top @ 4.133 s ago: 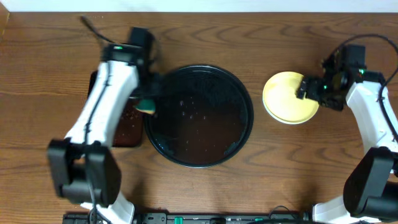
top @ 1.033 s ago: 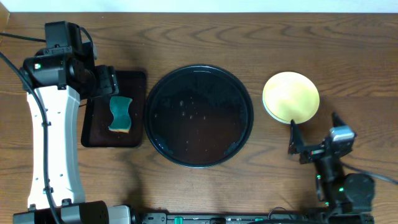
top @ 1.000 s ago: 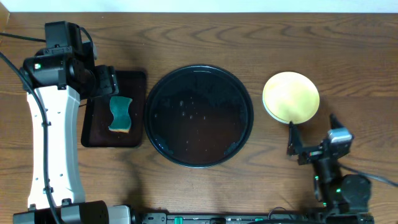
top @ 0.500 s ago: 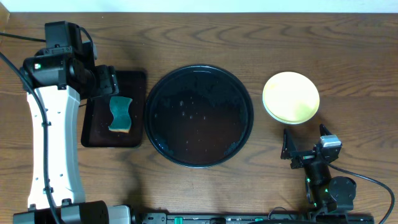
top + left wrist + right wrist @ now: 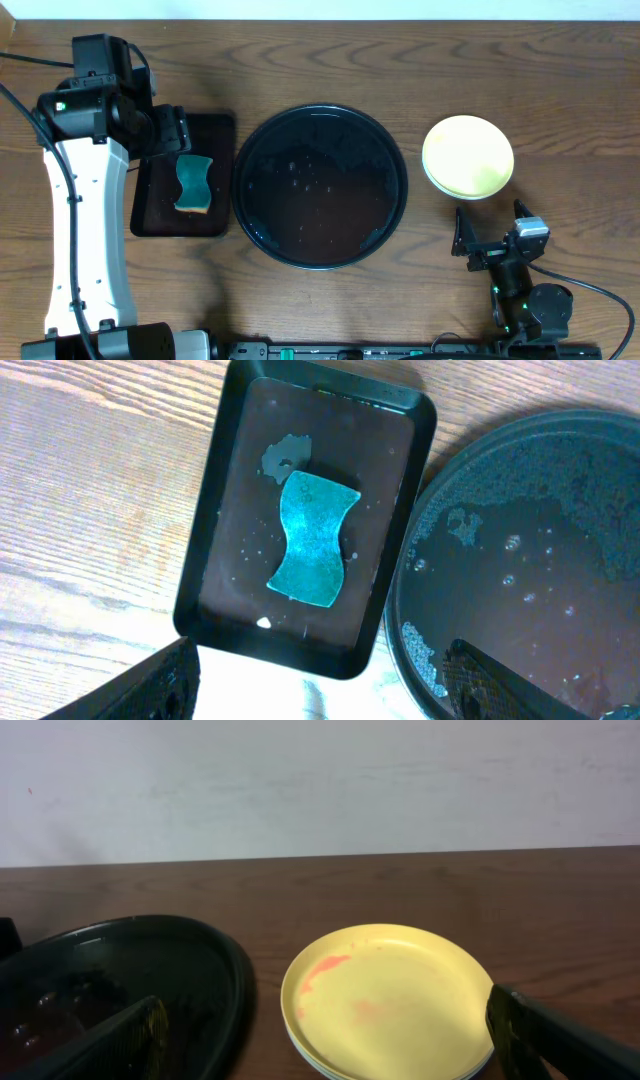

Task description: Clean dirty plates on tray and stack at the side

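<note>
The plates (image 5: 468, 157) sit stacked on the table right of the tray, a pale yellow one on top. The right wrist view shows faint red smears on the yellow plate (image 5: 385, 1000) and a pale aqua rim under it. The round black tray (image 5: 320, 187) holds only water drops. My right gripper (image 5: 492, 235) stands open near the front edge, short of the stack, and nothing is between its fingers (image 5: 330, 1050). My left gripper (image 5: 172, 132) hangs open above the small tray's upper edge, its jaws empty (image 5: 320, 695).
A teal sponge (image 5: 193, 182) lies in the small rectangular black tray (image 5: 150, 215) left of the round tray; the left wrist view shows this sponge (image 5: 315, 538) on the wet rectangular tray (image 5: 215, 510), with the round tray's rim (image 5: 400, 610) close beside it.
Four seconds ago the left gripper was at the round tray's left rim and the right one at the yellow plate. After that the right arm drew back toward the front edge.
</note>
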Tool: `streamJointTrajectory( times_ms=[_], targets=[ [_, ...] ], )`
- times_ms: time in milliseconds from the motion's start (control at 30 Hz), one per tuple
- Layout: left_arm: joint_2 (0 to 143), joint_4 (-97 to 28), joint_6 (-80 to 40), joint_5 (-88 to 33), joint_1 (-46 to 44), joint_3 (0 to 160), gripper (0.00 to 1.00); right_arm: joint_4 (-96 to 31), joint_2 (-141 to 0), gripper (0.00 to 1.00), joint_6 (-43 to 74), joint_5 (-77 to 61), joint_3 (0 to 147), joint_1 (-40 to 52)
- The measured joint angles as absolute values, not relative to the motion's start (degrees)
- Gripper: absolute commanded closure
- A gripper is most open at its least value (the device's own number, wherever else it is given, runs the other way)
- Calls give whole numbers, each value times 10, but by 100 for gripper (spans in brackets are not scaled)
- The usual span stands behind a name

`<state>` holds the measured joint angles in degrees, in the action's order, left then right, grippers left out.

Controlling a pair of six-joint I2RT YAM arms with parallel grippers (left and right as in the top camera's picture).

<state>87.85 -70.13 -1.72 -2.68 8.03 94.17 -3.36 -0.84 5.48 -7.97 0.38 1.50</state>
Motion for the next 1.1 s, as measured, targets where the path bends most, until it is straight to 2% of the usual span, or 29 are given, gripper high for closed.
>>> streamJointTrajectory(
  times_ms=[300,467,700,1100],
  targets=[
    [860,-691,-17,-26,80,941,21,-34,-8,1,55,-80,4,15],
    [749,-613,-24,-22,69,893,21,-34,-8,1,55,-79,4,15],
    [518,-424,-31,-28,39,692,21,-34,-8,1,55,-79,4,15],
    [241,-149,-32,-35,14,312,21,-34,-8,1,57,-79,4,15]
  ],
)
